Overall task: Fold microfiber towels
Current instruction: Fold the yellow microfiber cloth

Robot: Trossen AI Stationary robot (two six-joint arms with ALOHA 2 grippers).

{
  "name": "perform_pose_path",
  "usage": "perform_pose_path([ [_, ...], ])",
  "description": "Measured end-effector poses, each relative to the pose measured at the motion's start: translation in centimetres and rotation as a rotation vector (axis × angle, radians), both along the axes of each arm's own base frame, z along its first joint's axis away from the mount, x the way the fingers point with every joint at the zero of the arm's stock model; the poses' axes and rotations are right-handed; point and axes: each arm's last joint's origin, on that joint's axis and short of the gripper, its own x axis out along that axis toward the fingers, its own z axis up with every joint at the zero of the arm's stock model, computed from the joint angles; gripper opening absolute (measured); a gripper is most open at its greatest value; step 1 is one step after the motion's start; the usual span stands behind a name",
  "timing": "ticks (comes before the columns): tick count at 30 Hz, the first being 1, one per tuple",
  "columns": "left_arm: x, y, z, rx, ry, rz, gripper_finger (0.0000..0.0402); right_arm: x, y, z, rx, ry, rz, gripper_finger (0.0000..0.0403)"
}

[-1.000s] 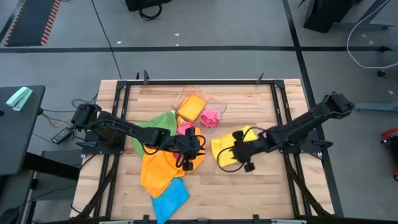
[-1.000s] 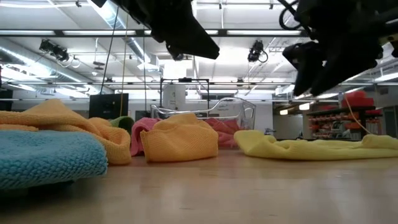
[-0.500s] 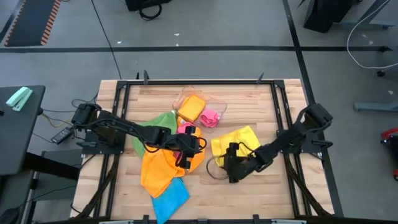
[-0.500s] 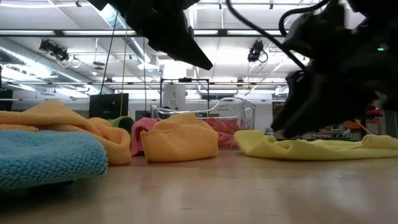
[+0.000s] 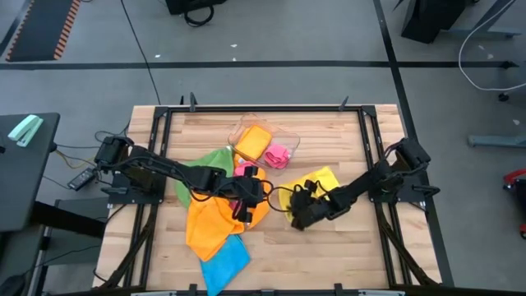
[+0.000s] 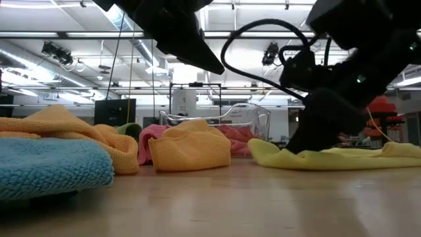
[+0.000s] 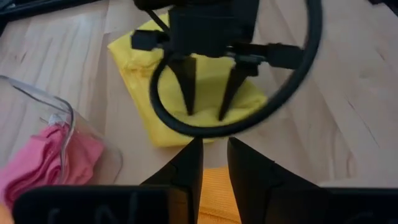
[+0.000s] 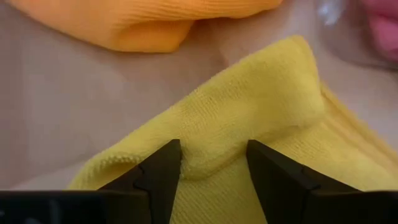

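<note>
closest to the low camera is the blue towel (image 6: 49, 168), lying at the near edge of the light wooden table (image 5: 329, 247), with bare planks beside it. just behind it a big orange towel (image 5: 209, 226) is spread in loose folds. the left gripper (image 5: 246, 205) hangs over that orange cloth; its fingers sit close together with a slim gap, and i can't tell if they're pinching anything. to its right the right gripper (image 5: 297, 215) is down on the yellow towel (image 5: 325, 181), fingers (image 8: 161, 171) spread apart and pressing into the near edge of the cloth, with a ridge of fabric bunched between them, not clamped yet. further back there's a green towel (image 5: 207, 162) and a pink towel (image 5: 245, 170) beside the orange one. then comes a clear plastic tray (image 5: 289, 140) holding a folded orange cloth and a pink one. the table sits in a black metal frame (image 5: 263, 108) on grey floor, and past it the low view shows a workshop with ceiling strip lights (image 6: 66, 39) and shelving.
</note>
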Motion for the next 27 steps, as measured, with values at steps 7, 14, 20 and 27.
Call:
perform_pose_path([
  [7,0.0,0.0,0.0,-0.043,-0.004,0.03,0.0077,-1.5,4.6,0.5,0.119,0.013,0.336,0.0186],
  [14,0.1,0.0,0.2,-0.075,-0.025,0.05,0.0075,-5.3,9.7,0.8,0.167,0.072,0.646,0.0179],
  [20,0.3,-0.3,0.5,-0.149,-0.056,0.07,0.0079,-8.1,11.6,2.1,0.269,0.093,0.658,0.0172],
  [27,0.5,-0.6,0.8,-0.161,-0.096,0.059,0.0071,-10.6,11.3,5.1,0.318,0.1,0.557,0.0158],
])
